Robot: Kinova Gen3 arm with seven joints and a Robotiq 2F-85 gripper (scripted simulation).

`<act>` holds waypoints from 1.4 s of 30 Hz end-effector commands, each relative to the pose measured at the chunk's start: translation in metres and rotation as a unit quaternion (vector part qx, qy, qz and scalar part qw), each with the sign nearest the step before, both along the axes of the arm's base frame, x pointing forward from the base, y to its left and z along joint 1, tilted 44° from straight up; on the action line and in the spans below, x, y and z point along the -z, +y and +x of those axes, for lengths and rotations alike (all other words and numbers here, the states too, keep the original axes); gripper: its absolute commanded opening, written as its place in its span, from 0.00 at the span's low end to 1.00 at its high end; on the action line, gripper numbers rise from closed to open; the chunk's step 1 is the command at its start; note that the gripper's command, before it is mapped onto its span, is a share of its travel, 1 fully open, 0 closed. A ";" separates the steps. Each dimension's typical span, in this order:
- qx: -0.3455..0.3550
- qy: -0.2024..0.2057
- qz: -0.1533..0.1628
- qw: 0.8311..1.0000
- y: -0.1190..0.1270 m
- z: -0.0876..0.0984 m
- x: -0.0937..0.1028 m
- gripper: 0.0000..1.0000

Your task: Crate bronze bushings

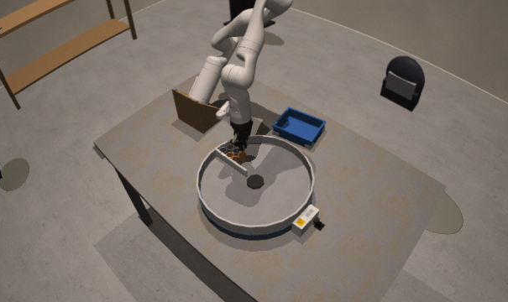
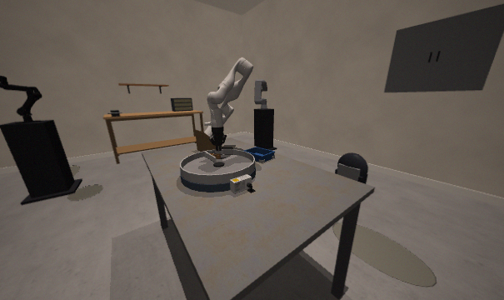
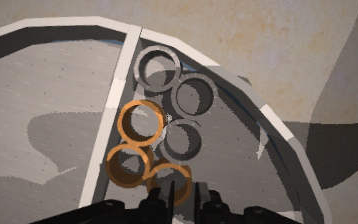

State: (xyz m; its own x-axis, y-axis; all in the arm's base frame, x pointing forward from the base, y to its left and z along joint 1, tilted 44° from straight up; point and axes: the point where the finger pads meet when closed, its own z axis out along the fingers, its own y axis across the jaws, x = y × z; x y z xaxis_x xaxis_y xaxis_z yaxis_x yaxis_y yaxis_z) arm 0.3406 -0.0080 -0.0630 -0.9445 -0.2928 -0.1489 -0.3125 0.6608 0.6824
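Three bronze bushings stand together on the turning table, two of them close to its divider. Three steel bushings stand beside them toward the rim. My gripper is open by a narrow gap and holds nothing. It points down at the bronze bushing nearest the fingers, whose right wall shows by the gap. Whether the fingers touch it is hidden. The blue crate stands behind the turning table; no bushings show in it.
The divider runs from the raised rim toward the dark hub. A white box sits at the turning table's outer side. A brown panel stands near the arm's base.
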 end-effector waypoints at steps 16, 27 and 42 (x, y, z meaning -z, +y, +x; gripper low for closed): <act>0.000 -0.001 0.000 1.000 0.009 -0.001 0.010 0.14; 0.000 -0.001 0.000 1.000 0.014 -0.002 0.015 0.14; 0.000 0.000 0.000 1.000 0.018 -0.002 0.019 0.14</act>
